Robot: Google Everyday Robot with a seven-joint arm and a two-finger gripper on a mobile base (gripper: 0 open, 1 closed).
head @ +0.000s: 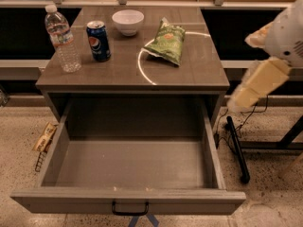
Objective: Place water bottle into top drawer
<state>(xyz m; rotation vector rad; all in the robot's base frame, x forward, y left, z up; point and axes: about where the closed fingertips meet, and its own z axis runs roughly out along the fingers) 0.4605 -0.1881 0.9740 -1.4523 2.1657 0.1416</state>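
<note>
The water bottle [61,37], clear ribbed plastic with a white cap, stands upright at the table top's left edge, next to a blue soda can [98,40]. The top drawer [128,201] is pulled fully open below the table top and holds nothing; its black handle [129,210] shows at the front. My gripper [258,85] hangs in the air at the right edge of the view, off the table's right side, far from the bottle and holding nothing that I can see.
A white bowl [128,21] stands at the back of the table top [189,74] and a green chip bag [166,42] lies right of centre. A black stand leg [236,148] and cables are on the floor to the right. A small packet [44,137] lies on the floor to the left.
</note>
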